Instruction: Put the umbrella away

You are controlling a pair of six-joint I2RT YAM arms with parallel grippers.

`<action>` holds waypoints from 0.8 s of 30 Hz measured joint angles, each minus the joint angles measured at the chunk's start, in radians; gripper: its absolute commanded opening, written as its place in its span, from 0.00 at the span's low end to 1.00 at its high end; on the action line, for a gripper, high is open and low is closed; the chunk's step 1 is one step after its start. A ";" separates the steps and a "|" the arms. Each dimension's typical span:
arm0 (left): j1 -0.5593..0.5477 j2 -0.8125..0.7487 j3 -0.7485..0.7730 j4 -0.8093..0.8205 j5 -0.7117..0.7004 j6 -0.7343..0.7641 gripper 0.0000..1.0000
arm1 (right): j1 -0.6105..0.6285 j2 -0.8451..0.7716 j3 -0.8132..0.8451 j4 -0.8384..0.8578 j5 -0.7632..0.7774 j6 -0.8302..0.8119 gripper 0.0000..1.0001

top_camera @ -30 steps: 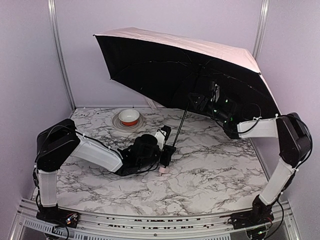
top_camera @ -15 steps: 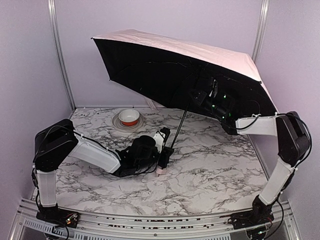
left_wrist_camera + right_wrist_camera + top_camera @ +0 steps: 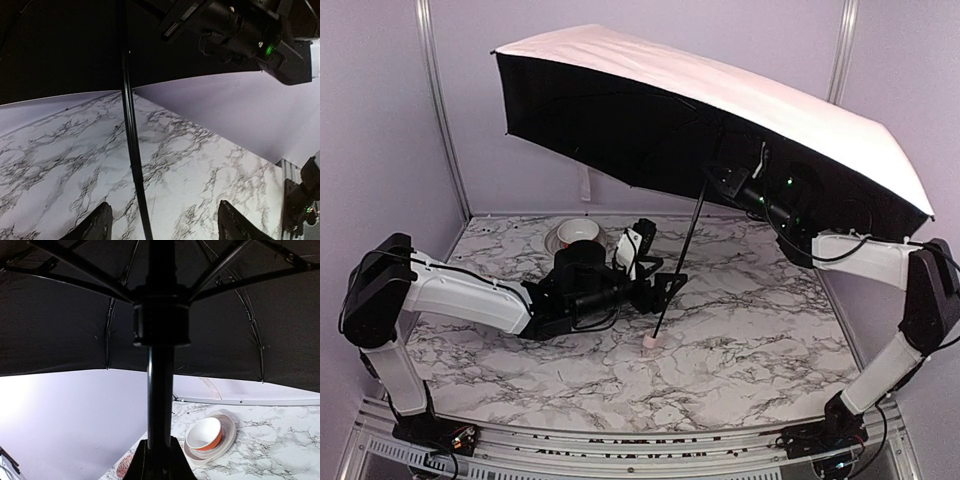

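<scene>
Open umbrella point(image 3: 740, 95) over marble table point(image 3: 750, 335).
Right gripper point(image 3: 159, 462) clamps its shaft point(image 3: 680, 255); left gripper point(image 3: 162, 224) spread wide around it, lower.

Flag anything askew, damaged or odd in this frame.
The umbrella is fully open and tilted, canopy sloping down rightward, handle knob near the table. The right tool grips its shaft high up; the left tool sits open around it lower down. No damage shows.

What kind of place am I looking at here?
Probably a robot test booth, not a home: plain lilac walls with metal corner posts, a marble-patterned table, and two arms bolted to a rail at its near edge, handling an open umbrella.
</scene>
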 measured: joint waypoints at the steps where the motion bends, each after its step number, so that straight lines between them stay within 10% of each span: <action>1: 0.002 -0.009 0.006 0.003 0.014 0.000 0.74 | 0.008 -0.021 0.000 -0.007 -0.003 -0.001 0.00; 6: 0.022 -0.009 0.032 0.007 0.086 -0.035 0.74 | 0.052 -0.104 0.011 0.005 -0.067 0.005 0.00; 16: 0.033 -0.002 0.086 0.019 0.295 -0.149 0.16 | 0.073 -0.109 0.121 -0.009 -0.248 -0.001 0.00; 22: 0.032 0.000 0.085 0.022 0.313 -0.182 0.00 | 0.075 -0.092 0.133 -0.018 -0.288 0.001 0.01; 24: 0.032 0.003 0.085 0.023 0.316 -0.199 0.00 | 0.075 -0.090 0.135 -0.022 -0.292 -0.001 0.17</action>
